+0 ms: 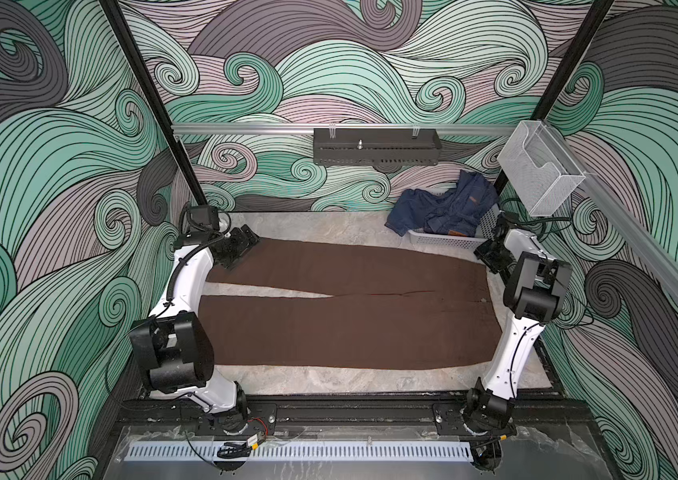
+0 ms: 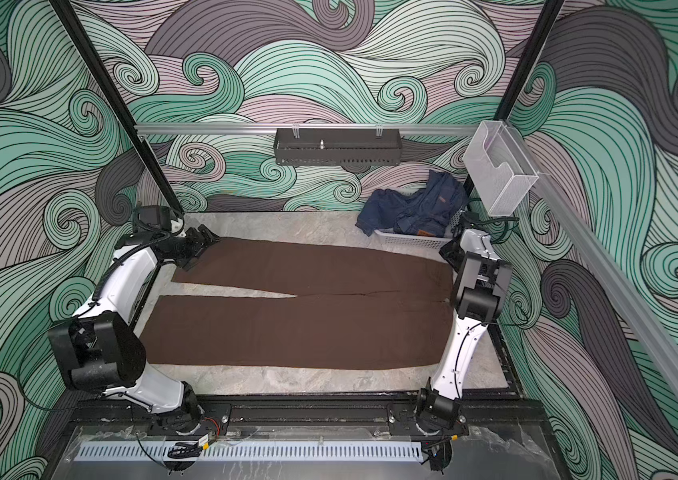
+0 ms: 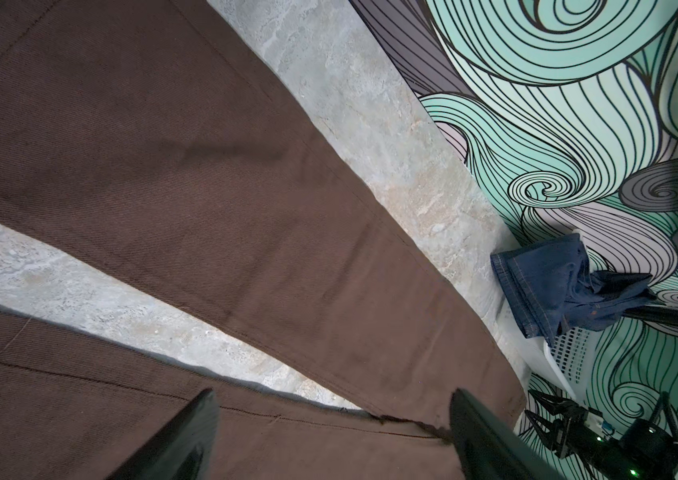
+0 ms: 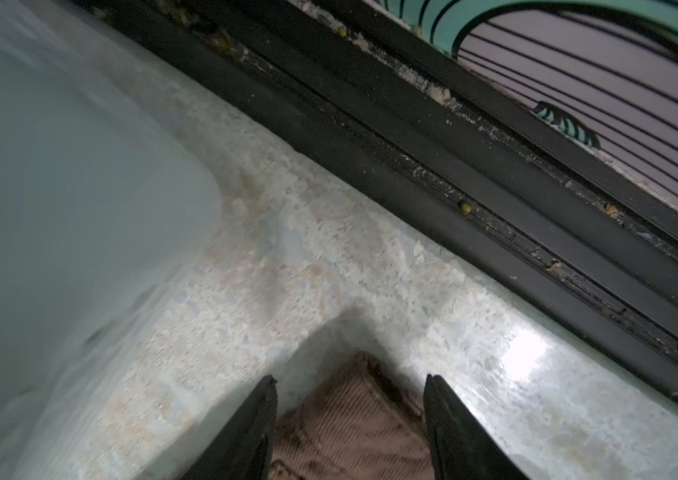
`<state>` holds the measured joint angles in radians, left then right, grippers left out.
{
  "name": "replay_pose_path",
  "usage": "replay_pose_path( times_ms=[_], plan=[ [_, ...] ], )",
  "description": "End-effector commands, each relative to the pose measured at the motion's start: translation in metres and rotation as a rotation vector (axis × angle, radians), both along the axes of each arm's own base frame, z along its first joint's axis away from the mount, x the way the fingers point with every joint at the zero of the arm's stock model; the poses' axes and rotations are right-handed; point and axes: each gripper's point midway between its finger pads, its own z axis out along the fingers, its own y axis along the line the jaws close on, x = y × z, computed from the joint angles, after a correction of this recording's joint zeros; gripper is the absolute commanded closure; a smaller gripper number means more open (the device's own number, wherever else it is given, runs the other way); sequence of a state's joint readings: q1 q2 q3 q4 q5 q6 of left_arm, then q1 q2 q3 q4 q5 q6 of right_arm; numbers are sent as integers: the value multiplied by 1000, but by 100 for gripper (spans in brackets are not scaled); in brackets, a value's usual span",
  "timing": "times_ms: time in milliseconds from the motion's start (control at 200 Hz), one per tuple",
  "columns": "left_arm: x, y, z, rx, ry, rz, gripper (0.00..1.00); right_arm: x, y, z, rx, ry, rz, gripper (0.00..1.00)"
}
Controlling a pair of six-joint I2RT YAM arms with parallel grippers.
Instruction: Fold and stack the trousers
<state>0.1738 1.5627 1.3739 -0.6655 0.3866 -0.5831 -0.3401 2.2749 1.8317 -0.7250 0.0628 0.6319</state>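
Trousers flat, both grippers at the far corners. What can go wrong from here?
1. The right gripper, jaws open, straddles only the corner of the trousers at the waist; a shallow bite may slip on lifting.
2. The basket of denim garments sits close beside that gripper; a lift or sweep could snag them.
3. The legs lie splayed with a gap, and the left gripper hangs open over the far one; the fold may land skewed.

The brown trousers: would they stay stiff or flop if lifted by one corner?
Probably flop: the trousers lie limp and flat against the table. Likely grippy, not slippery: the weave looks coarse. Being large, most would probably drag.
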Motion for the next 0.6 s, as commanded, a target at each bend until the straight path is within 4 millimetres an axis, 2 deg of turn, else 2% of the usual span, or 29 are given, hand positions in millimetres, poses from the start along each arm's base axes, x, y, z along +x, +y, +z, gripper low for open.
replay_pose_path(
  times_ms=[0, 155, 290, 375, 465, 595],
  plan=[
    [1, 2, 14, 26, -36, -3, 11, 3, 0, -10, 18, 18, 9, 42],
    [1, 2, 15, 32, -39, -2, 11, 9, 8, -19, 38, 24, 20, 42],
    [0, 4, 15, 40, -37, 0, 11, 1, 9, -26, 44, 57, 10, 46],
    [0, 5, 16, 48, -38, 2, 11, -7, 12, -27, 50, 77, 9, 54],
    [-1, 7, 19, 59, -41, 4, 10, -11, 14, -23, 56, 75, 9, 69],
    [-2, 11, 23, 78, -50, 11, 10, -9, 17, -5, 58, 40, 16, 87]
  ],
)
